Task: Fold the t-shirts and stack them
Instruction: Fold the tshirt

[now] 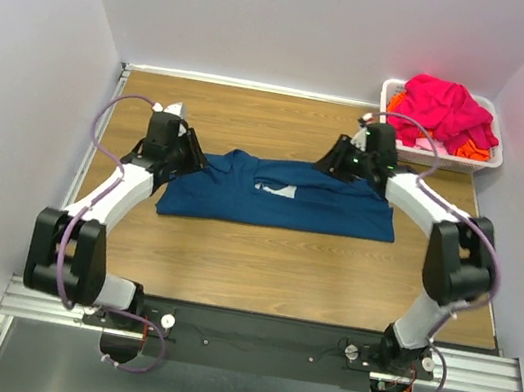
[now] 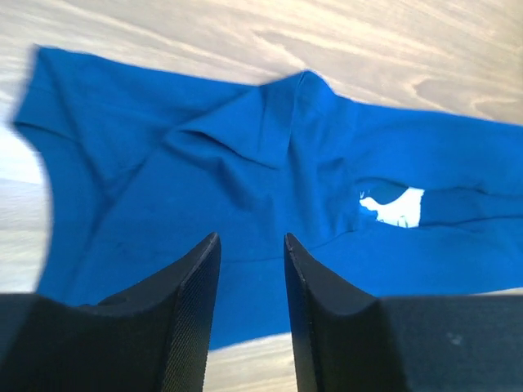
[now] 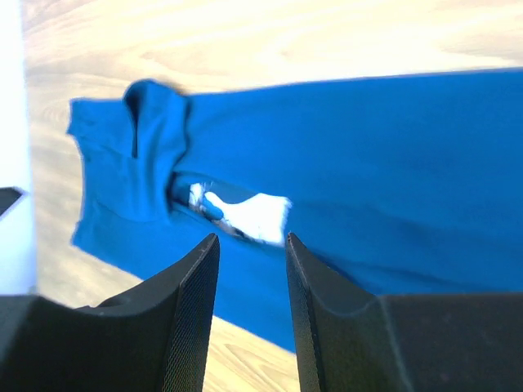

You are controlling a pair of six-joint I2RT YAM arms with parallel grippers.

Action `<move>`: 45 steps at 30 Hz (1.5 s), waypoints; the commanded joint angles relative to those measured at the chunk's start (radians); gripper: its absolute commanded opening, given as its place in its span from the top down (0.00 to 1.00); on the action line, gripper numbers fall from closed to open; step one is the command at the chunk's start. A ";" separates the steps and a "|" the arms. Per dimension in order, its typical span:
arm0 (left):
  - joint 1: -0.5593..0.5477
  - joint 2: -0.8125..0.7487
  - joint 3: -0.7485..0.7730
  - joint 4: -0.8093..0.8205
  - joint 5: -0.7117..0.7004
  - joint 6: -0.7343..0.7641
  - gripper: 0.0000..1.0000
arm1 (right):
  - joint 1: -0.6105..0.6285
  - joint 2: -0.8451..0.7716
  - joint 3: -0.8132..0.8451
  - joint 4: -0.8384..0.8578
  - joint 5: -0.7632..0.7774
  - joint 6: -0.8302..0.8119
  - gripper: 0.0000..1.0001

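The teal-blue t-shirt (image 1: 282, 200) lay across the middle of the tabletop (image 1: 279, 270), folded into a long band that ran from the left side toward the right. Its pale print (image 1: 278, 190) showed only as a small patch in a fold near the centre. The collar end pointed toward the left edge, with loose creases around the neck.

The left pincer (image 1: 188, 155) was over the shirt's left end. In its wrist view the two fingers (image 2: 192, 302) stood partly apart with nothing between them, and blue cloth with a strip of tabletop below it showed through the gap. The right pincer (image 1: 341, 161) was at the shirt's far edge, right of centre. Its fingers (image 3: 192, 302) were also partly spread and held nothing. That wrist view was blurred, but both pincers' tips hovered well above the fabric.

In the far right corner of the tabletop sat a white basket (image 1: 451, 160). A magenta-pink t-shirt (image 1: 445, 107) was heaped over its rim, with some orange cloth (image 1: 471, 149) showing beneath it at the near side. The basket stood well apart from the folded shirt.
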 commanded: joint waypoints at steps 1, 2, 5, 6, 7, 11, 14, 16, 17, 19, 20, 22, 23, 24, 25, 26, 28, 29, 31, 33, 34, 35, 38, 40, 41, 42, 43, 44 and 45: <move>-0.022 0.123 0.033 0.092 0.034 -0.077 0.57 | 0.049 0.188 0.132 0.083 -0.115 0.046 0.55; -0.024 0.146 0.046 0.098 0.038 -0.078 0.57 | 0.059 0.221 0.198 0.091 -0.128 0.054 0.55; -0.038 0.238 0.092 0.107 0.052 -0.080 0.57 | 0.111 0.355 0.316 0.103 -0.163 0.062 0.55; -0.038 0.239 0.104 0.106 0.052 -0.080 0.57 | 0.111 0.385 0.316 0.106 -0.163 0.065 0.55; -0.039 0.267 0.124 0.104 0.061 -0.075 0.58 | 0.129 0.413 0.373 0.108 -0.178 0.066 0.55; -0.041 0.323 0.167 0.106 0.065 -0.072 0.58 | 0.165 0.535 0.486 0.111 -0.215 0.089 0.55; -0.041 0.367 0.195 0.104 0.065 -0.066 0.58 | 0.186 0.607 0.548 0.109 -0.220 0.112 0.55; -0.041 0.401 0.208 0.102 0.077 -0.068 0.59 | 0.192 0.655 0.569 0.111 -0.228 0.137 0.55; -0.039 0.410 0.211 0.101 0.078 -0.066 0.59 | 0.195 0.669 0.583 0.138 -0.228 0.140 0.55; -0.039 0.438 0.221 0.102 0.086 -0.064 0.58 | 0.200 0.699 0.594 0.143 -0.229 0.148 0.55; -0.041 0.446 0.222 0.102 0.088 -0.061 0.59 | 0.200 0.707 0.603 0.143 -0.226 0.151 0.55; -0.041 0.467 0.228 0.099 0.095 -0.060 0.59 | 0.202 0.721 0.608 0.148 -0.226 0.161 0.56; -0.042 0.472 0.230 0.095 0.098 -0.057 0.58 | 0.202 0.732 0.614 0.151 -0.226 0.164 0.56; -0.042 0.478 0.230 0.093 0.101 -0.057 0.58 | 0.202 0.736 0.614 0.152 -0.224 0.168 0.56; -0.041 0.484 0.231 0.095 0.103 -0.055 0.59 | 0.203 0.738 0.615 0.157 -0.224 0.169 0.56; -0.042 0.484 0.231 0.093 0.104 -0.054 0.58 | 0.202 0.740 0.617 0.160 -0.224 0.169 0.56; -0.042 0.492 0.230 0.093 0.111 -0.052 0.58 | 0.203 0.741 0.619 0.161 -0.224 0.171 0.56; -0.042 0.492 0.230 0.093 0.112 -0.051 0.59 | 0.203 0.741 0.620 0.163 -0.227 0.172 0.56; -0.042 0.489 0.224 0.093 0.108 -0.052 0.58 | 0.203 0.743 0.628 0.166 -0.237 0.174 0.56; -0.042 0.487 0.221 0.093 0.106 -0.052 0.58 | 0.203 0.747 0.635 0.168 -0.244 0.175 0.57; -0.042 0.484 0.221 0.093 0.104 -0.054 0.59 | 0.203 0.749 0.638 0.169 -0.254 0.178 0.59; -0.041 0.484 0.221 0.093 0.103 -0.057 0.59 | 0.203 0.753 0.648 0.171 -0.257 0.178 0.60; -0.042 0.481 0.225 0.093 0.101 -0.058 0.58 | 0.203 0.763 0.660 0.172 -0.266 0.181 0.68; -0.042 0.485 0.231 0.092 0.104 -0.058 0.58 | 0.205 0.764 0.665 0.175 -0.267 0.183 0.78; -0.042 0.489 0.234 0.090 0.104 -0.058 0.58 | 0.205 0.764 0.666 0.175 -0.267 0.184 0.82; -0.042 0.490 0.236 0.090 0.106 -0.060 0.58 | 0.205 0.764 0.668 0.177 -0.267 0.183 0.85; -0.041 0.495 0.239 0.090 0.108 -0.060 0.58 | 0.205 0.764 0.668 0.178 -0.269 0.181 0.92; -0.041 0.493 0.241 0.089 0.106 -0.061 0.58 | 0.205 0.763 0.669 0.177 -0.269 0.180 0.94; -0.042 0.496 0.241 0.089 0.108 -0.064 0.59 | 0.205 0.763 0.672 0.177 -0.270 0.180 0.95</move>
